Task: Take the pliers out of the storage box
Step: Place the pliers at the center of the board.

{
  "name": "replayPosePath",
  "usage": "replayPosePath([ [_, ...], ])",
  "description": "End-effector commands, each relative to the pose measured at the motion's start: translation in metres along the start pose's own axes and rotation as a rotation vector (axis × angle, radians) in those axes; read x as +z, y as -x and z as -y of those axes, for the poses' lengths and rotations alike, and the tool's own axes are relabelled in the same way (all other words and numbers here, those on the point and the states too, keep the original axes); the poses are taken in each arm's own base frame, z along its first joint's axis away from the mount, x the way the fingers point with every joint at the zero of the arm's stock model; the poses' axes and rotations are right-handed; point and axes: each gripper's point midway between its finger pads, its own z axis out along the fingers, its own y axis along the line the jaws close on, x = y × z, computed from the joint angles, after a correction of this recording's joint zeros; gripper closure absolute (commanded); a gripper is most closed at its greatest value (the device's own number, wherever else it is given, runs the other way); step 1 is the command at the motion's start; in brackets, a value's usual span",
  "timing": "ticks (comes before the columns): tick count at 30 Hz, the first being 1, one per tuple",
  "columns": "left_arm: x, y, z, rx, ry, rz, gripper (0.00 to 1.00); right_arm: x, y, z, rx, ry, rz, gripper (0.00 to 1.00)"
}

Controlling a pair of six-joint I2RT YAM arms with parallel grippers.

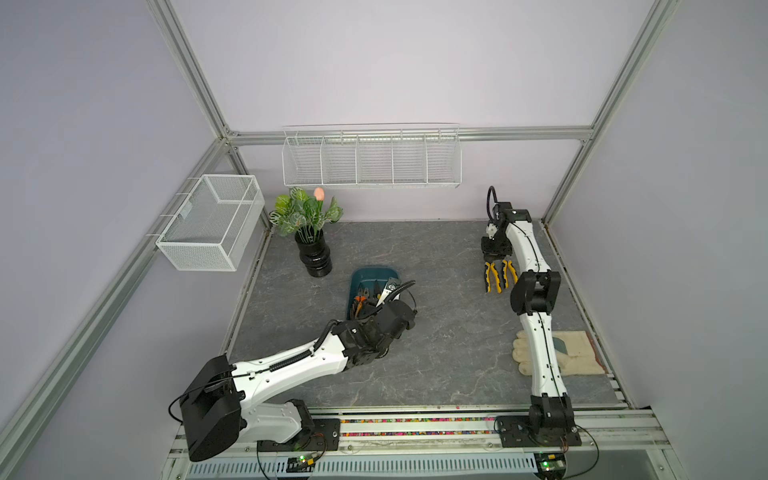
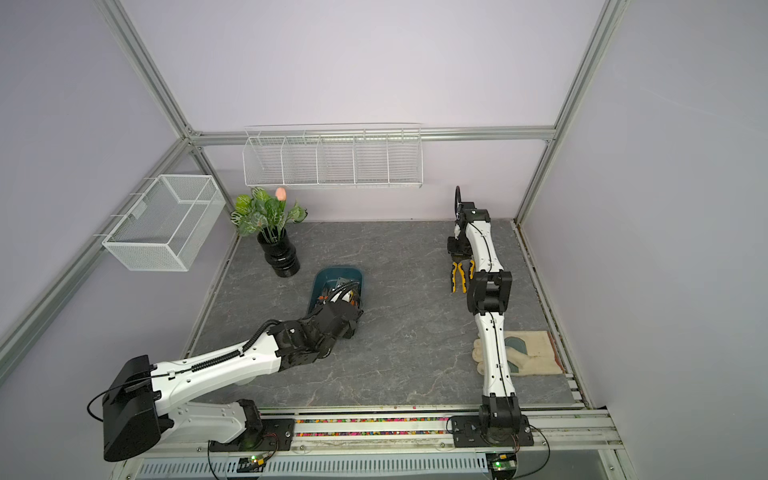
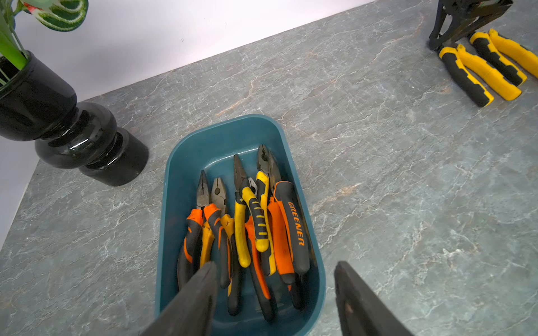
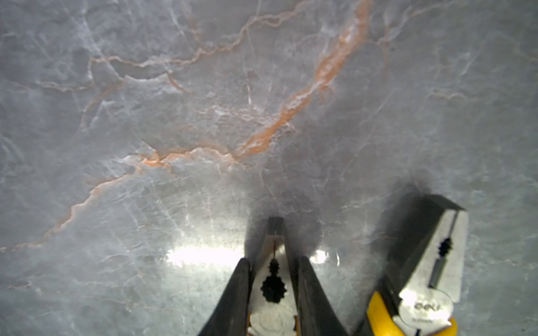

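- Shallow dark teal plastic storage box [image 1: 371,275] [image 3: 221,128] with rounded corners, mid-table on the grey marbled tabletop [image 1: 436,332]. It sits near a glossy black ribbed vase [image 1: 318,259] holding a green leafy plant.
- In the box: a heap of hand pliers [image 3: 256,227] with dark metal jaws and orange-and-black or yellow-and-black grips. They lie lengthwise and overlapping, noses toward the far end. One grip reads GREENER.
- The left gripper [image 3: 275,267] hangs over the near end of the box with its fingers spread wide and nothing between them. In the wrist view one dark finger shows over the handles and the other beyond the box rim.
- The right gripper [image 4: 273,261] [image 1: 494,255] is at the far right of the table, well apart from the box, pointing down. Its fingers are narrow, set against both sides of the steel head of the yellow-and-black-handled pliers [image 4: 272,279].
- The handles of that pair rest on the tabletop.
- A second yellow-and-black pair [image 4: 431,267] lies flat just beside it, roughly parallel.
- A cream work glove [image 1: 577,353] lies by the right edge, partly under the right arm.
- A white wire mesh basket [image 1: 208,224] hangs on the left frame, and a long white wire rack [image 1: 370,160] on the back wall.
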Motion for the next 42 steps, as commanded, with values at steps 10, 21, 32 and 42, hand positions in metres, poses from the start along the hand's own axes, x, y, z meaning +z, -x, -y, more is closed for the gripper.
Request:
replayPosePath([
  [10, -0.002, -0.001, -0.007, -0.023, 0.019, 0.000, 0.34, 0.011, 0.005, 0.006, -0.005, -0.033, 0.016, 0.79],
  [21, -0.002, -0.001, -0.006, -0.019, 0.020, -0.002, 0.34, 0.008, 0.011, 0.007, -0.008, -0.036, 0.042, 0.79],
  [32, -0.001, 0.000, -0.005, -0.017, 0.020, -0.001, 0.34, 0.012, 0.013, 0.009, -0.001, -0.032, 0.048, 0.77],
  [42, -0.001, 0.000, -0.006, -0.014, 0.022, -0.003, 0.33, 0.009, 0.015, 0.008, 0.009, -0.024, 0.057, 0.48],
])
